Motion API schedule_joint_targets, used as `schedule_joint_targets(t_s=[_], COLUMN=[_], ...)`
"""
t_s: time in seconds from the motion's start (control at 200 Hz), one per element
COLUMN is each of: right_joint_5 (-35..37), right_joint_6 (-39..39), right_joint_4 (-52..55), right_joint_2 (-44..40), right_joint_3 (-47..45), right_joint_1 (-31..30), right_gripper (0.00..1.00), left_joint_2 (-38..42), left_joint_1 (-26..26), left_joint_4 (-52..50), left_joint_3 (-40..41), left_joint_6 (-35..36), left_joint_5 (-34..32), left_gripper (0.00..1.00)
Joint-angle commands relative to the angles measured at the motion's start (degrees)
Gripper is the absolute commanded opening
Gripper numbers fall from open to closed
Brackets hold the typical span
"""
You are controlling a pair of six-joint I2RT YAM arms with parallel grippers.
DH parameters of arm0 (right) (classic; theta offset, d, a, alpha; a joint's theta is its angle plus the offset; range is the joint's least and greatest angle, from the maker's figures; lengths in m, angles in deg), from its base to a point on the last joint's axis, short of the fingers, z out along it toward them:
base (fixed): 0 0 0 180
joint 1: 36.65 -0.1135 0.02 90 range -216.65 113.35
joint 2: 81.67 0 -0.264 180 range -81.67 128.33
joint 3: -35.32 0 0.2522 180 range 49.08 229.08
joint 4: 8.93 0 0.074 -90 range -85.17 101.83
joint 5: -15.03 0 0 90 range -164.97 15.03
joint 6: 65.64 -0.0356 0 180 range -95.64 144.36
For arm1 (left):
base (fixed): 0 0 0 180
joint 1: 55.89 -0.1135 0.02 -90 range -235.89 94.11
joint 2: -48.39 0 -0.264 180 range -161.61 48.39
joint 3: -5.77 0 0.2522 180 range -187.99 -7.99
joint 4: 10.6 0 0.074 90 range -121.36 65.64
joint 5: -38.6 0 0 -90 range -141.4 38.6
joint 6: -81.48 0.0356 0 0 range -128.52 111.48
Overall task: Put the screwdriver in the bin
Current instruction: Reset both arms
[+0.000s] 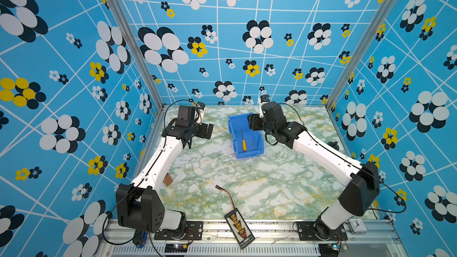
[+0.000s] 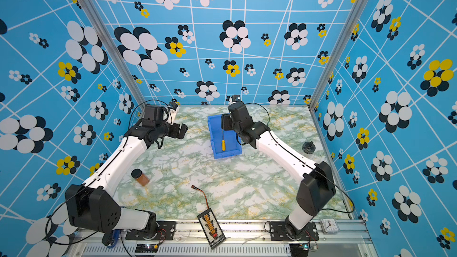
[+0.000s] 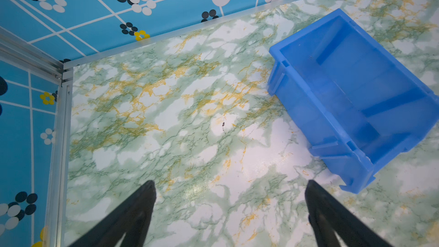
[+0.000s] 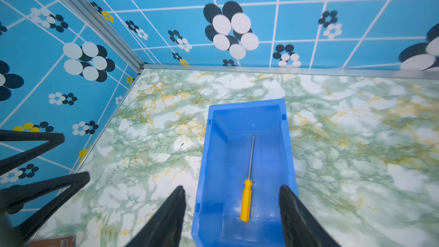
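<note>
Plainly, my right gripper hangs spread and empty over the screwdriver, which lies flat in the bin just below my fingertips; light, stiff and slick, it's best pinched across its yellow handle, I judge.

- A green-and-white marbled surface lies under everything.
- A red-and-black wire curves to a black board with orange connectors at the front edge.
- A black-lidded jar of brown powder stands upright.
- A black knob stands near the right wall.
- A small clock rests on the front rail.
</note>
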Motion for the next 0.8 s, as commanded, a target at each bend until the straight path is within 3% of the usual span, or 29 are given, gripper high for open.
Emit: schedule_joint_targets(t_s=[0.0, 0.095, 0.135, 0.34, 0.57, 0.8], right_joint_5=[3.5, 3.4, 3.6, 5.7, 13.6, 12.2], right_joint_6=[0.8, 0.5, 0.7, 4.8, 13.0, 15.5], right_joint_4=[3.3, 1.0, -0.1, -10.6, -21.2, -36.5], right_joint_2=[-4.1, -7.5, -8.0, -8.0, -7.5, -7.7], right_joint_3=[-7.3, -14.0, -16.0, -27.6, -35.6, -43.6], right_joint_1=[4.9, 9.4, 11.1, 18.2, 21.7, 27.3], right_gripper=[0.73, 0.78, 0.86, 0.89, 0.90, 0.91], left_joint_2=[-1.0, -0.9, -0.9, -1.2, 0.4, 2.5], left_joint_1=[-0.4, -2.2, -3.3, -8.4, -9.7, -10.0], left_joint_4=[3.7, 9.4, 12.2, 29.1, 41.1, 49.1], left_joint_3=[4.0, 8.4, 10.4, 22.6, 31.0, 37.4], left_joint_6=[-3.8, -8.0, -10.1, -16.2, -14.3, -10.0], left_joint_5=[-4.2, -4.4, -3.5, -1.7, -3.0, -3.5], left_gripper=[0.99, 0.99, 0.99, 0.99, 0.99, 0.99])
